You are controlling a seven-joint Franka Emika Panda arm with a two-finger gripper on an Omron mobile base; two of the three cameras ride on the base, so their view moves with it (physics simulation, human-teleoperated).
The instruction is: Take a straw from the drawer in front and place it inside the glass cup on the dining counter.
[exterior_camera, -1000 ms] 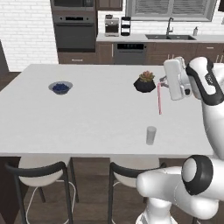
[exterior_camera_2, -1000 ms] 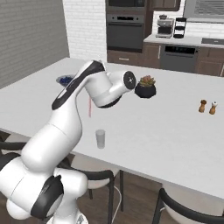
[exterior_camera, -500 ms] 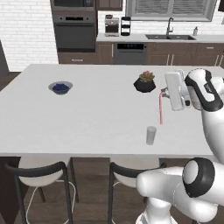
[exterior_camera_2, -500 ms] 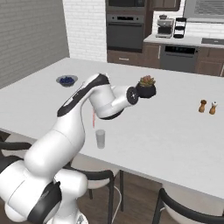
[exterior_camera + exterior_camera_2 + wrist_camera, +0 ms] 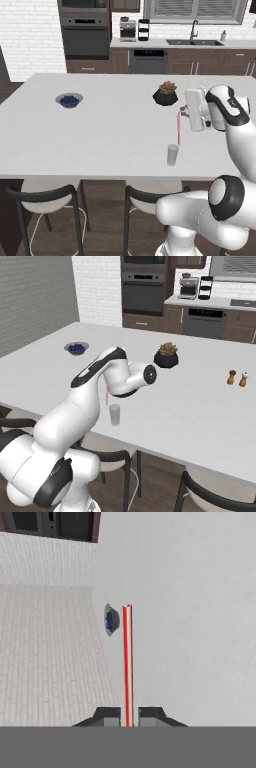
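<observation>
In the left base view the jaws [image 5: 182,116] sat at right of centre, above the white worktop [image 5: 100,125] of the dining island, closed tight on the top of a red-and-white striped straw [image 5: 179,127] that hung straight down from them. The straw's lower end stood just above and slightly to the right of the glass cup [image 5: 172,154], which stood upright near the worktop's near edge; whether the tip was over the rim could not be told. In the right base view the cup [image 5: 115,415] sat left of centre, with the straw [image 5: 106,397] showing as a thin pink line just to its upper left, partly hidden by the arm. The hand view showed the straw [image 5: 127,662] pinched between the two dark fingertips [image 5: 107,716] at the bottom of the frame and running up the middle. A grey bowl [image 5: 69,100] lay in the left part of the left base view, a dark pot with a plant [image 5: 165,94] sat above centre, and two black-framed stools [image 5: 47,200] stood along the bottom.
</observation>
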